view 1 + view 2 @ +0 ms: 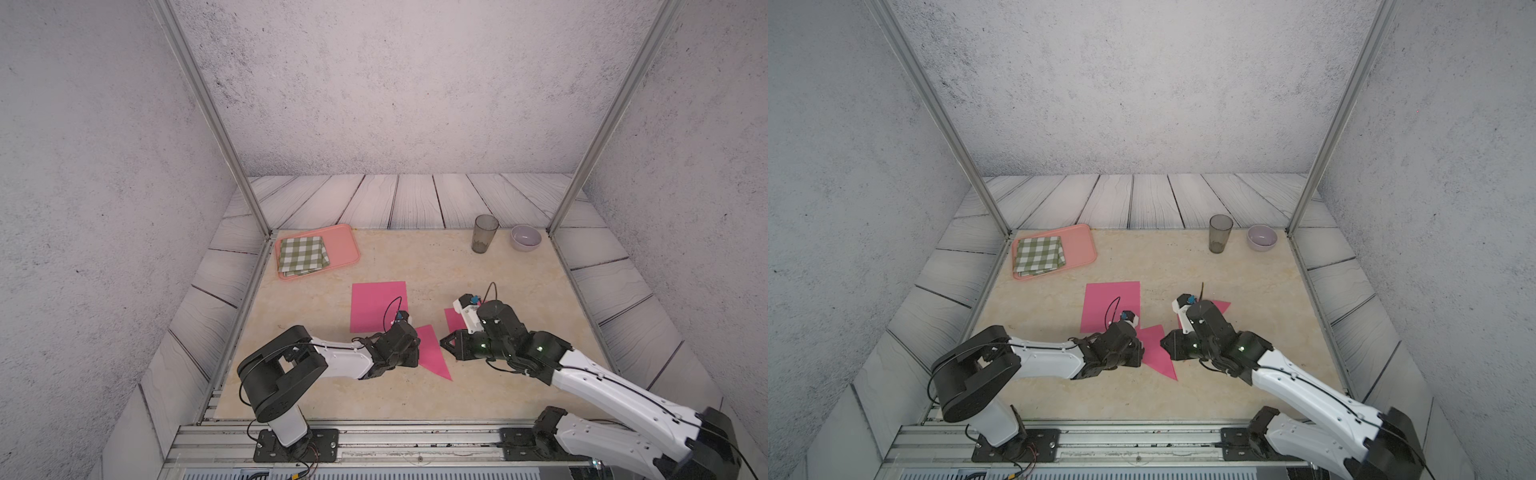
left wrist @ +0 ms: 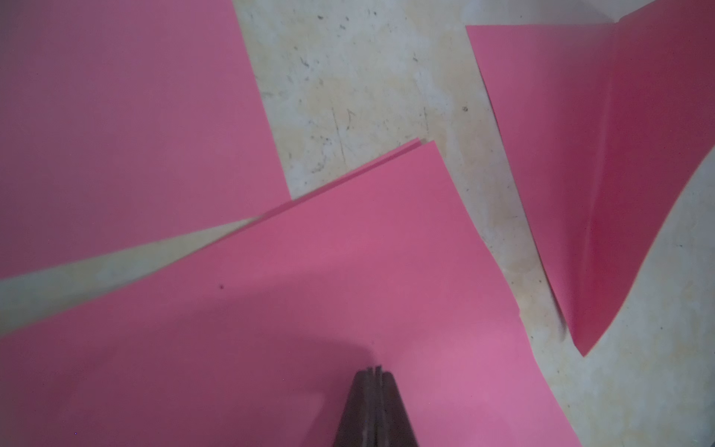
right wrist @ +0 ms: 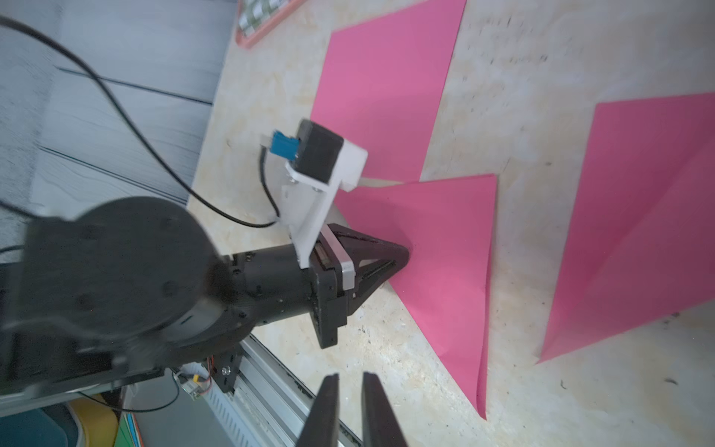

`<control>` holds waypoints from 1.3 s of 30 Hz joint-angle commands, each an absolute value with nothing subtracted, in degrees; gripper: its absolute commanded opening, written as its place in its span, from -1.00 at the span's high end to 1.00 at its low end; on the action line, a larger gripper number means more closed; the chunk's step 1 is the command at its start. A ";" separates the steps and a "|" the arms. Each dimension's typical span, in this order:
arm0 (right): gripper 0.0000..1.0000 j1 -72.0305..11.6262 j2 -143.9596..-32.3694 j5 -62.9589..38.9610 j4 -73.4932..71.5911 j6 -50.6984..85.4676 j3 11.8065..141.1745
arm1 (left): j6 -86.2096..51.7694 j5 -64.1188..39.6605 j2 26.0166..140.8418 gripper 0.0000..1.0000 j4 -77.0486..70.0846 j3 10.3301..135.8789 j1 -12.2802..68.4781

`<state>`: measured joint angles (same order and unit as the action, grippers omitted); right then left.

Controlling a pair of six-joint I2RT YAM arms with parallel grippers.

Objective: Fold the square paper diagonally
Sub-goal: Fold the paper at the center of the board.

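The left tool (image 2: pixel 374 372) was seen fully closed, with nothing gripped. Its tip was pressed down on the folded pink paper (image 2: pixel 348 271), a triangle with its layers laid one on the other. The triangle was laid around the middle of the desk (image 1: pixel 415 395), somewhat toward the near edge.

The right tool (image 3: pixel 350 374) was held just beside the triangle's right-hand side. Its fingers were parted by a narrow gap and nothing was held between them.

A flat square pink sheet (image 1: pixel 376 305) was placed just beyond the triangle, toward the far edge. A half-folded pink sheet (image 2: pixel 580 154), one flap raised, was found to the right, partly hidden under the right arm in both top views.

A salmon tray (image 1: pixel 345 245) carrying a green checked cloth (image 1: pixel 302 255) was set at the far left corner. A smoky tumbler (image 1: pixel 484 233) and a pale bowl (image 1: pixel 525 237) were set near the far right corner.
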<state>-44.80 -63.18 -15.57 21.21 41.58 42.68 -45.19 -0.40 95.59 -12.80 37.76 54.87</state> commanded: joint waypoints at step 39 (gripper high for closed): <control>0.89 -44.56 -70.88 -15.98 17.87 40.52 24.21 | -43.46 -2.10 97.64 1.00 0.51 34.34 55.19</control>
